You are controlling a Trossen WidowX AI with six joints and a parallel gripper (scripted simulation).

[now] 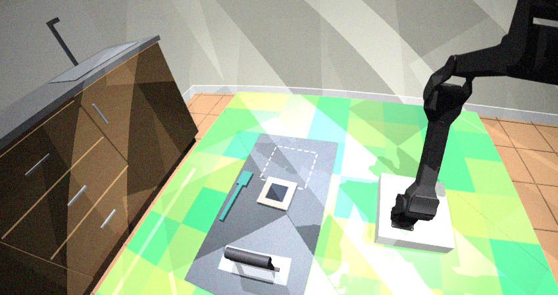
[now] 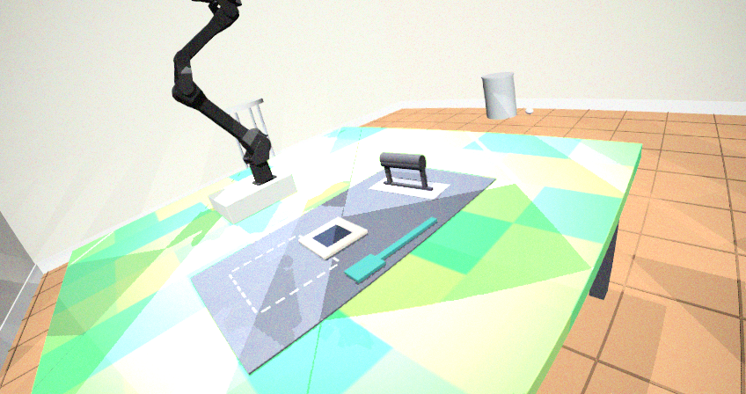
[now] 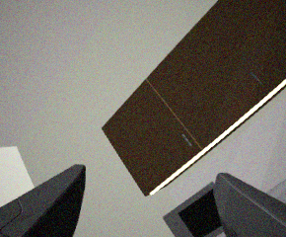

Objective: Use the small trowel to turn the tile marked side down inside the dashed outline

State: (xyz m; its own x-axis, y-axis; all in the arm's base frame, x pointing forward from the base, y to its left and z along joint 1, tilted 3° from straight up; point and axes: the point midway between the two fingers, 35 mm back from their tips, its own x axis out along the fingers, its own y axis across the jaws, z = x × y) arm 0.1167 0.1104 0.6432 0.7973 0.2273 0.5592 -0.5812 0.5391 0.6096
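- Gray wastebasket [image 2: 499, 96] on the floor — its inside can't be seen.
- Wooden cabinet [image 1: 143, 92]: drawers shut, contents hidden.
- Tile [image 1: 291, 194] [image 2: 349, 234] flat on the gray mat [image 1: 301, 217] [image 2: 219, 285], dark square up, mostly outside the dashed outline [image 1: 297, 149] [image 2: 244, 293] — overlapping one edge.
- Black-handled trowel [image 1: 247, 257] [image 2: 402, 160] and teal spatula [image 1: 231, 202] [image 2: 408, 239] rest on the mat.
- Gripper [image 3: 151, 180] released, fingers apart, nothing between.
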